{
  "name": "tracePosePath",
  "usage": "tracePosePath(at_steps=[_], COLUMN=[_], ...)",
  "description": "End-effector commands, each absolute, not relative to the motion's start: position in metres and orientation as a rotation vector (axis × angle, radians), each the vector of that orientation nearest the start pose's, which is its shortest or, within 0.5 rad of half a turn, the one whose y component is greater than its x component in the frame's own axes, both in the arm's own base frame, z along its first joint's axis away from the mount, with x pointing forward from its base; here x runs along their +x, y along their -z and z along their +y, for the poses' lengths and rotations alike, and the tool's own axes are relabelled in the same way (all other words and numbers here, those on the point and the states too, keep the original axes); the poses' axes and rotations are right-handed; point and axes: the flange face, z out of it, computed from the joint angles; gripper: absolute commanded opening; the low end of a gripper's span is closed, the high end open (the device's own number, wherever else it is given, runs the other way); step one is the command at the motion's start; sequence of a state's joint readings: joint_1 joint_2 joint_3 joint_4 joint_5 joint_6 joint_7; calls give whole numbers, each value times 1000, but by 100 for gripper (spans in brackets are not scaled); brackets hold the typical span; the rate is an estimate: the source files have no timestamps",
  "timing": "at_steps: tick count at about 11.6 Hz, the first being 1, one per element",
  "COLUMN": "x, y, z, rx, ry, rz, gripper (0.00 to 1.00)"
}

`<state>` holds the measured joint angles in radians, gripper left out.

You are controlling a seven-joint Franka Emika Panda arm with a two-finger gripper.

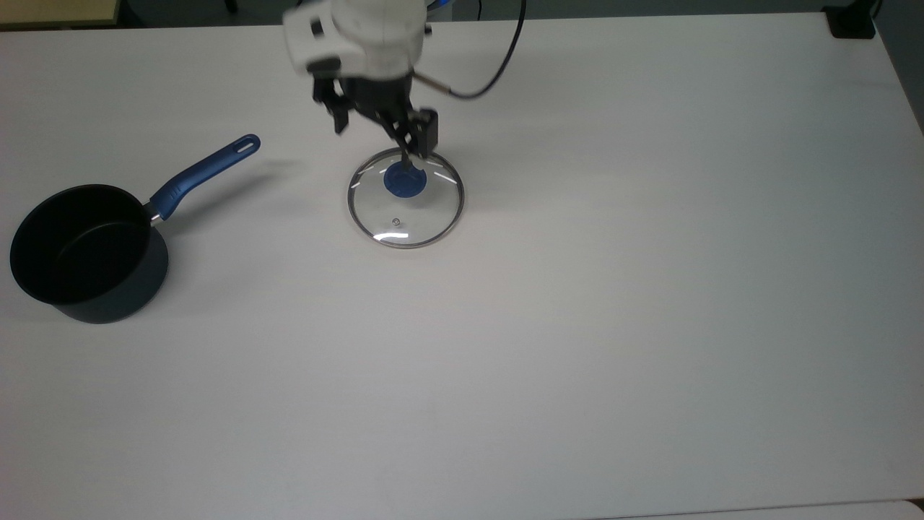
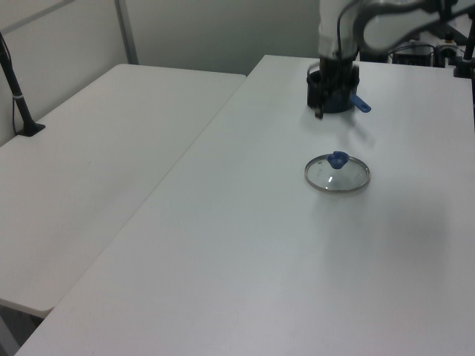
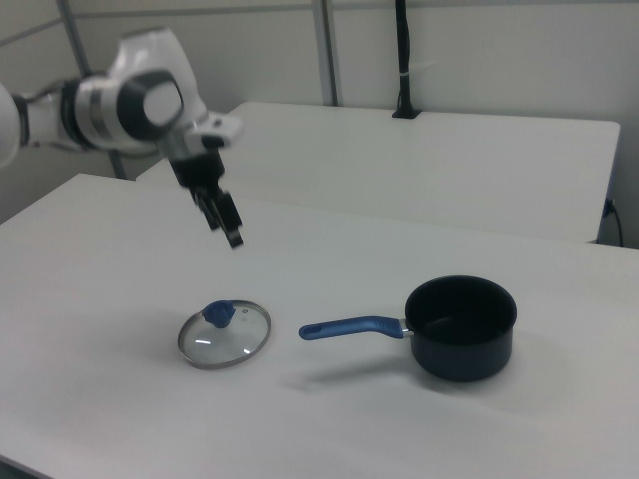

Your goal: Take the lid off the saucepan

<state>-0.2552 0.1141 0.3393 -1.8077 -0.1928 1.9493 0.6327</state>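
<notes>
lid (image 3: 225, 335) flat on table, below raised hand (image 3: 226, 226)

We assess the setting as a robotics laboratory or test room. A white robot arm (image 3: 120, 100) with a trailing dark cable (image 1: 498, 68) works over a plain white worktop (image 1: 650, 289). A second white table (image 3: 449, 160) of the same kind stands just beside it. Black upright poles (image 3: 401, 55) are clamped at the table edges. Pale partition walls (image 2: 223, 30) with metal framing enclose the area. A saucepan (image 3: 459, 324) and a glass lid (image 3: 225, 336) are laid out apart, as test pieces.
</notes>
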Motion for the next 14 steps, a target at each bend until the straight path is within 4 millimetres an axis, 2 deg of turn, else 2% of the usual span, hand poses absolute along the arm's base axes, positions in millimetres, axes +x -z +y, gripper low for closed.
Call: tracePosePath(at_steps=[1, 2, 5, 6, 8, 9, 14], x=[583, 577, 548, 544, 544, 545, 545], y=[-551, -562, -611, -615, -620, -627, -624], z=[27, 21, -24, -32, -36, -40, -42], rx=[-3172, -3169, -3031, -3050, -3128, -3142, -3148], ry=[197, 191, 188, 176, 182, 183, 158], rz=[813, 787, 721, 634, 238, 130, 90], gripper=[100, 100, 100, 100, 100, 100, 100])
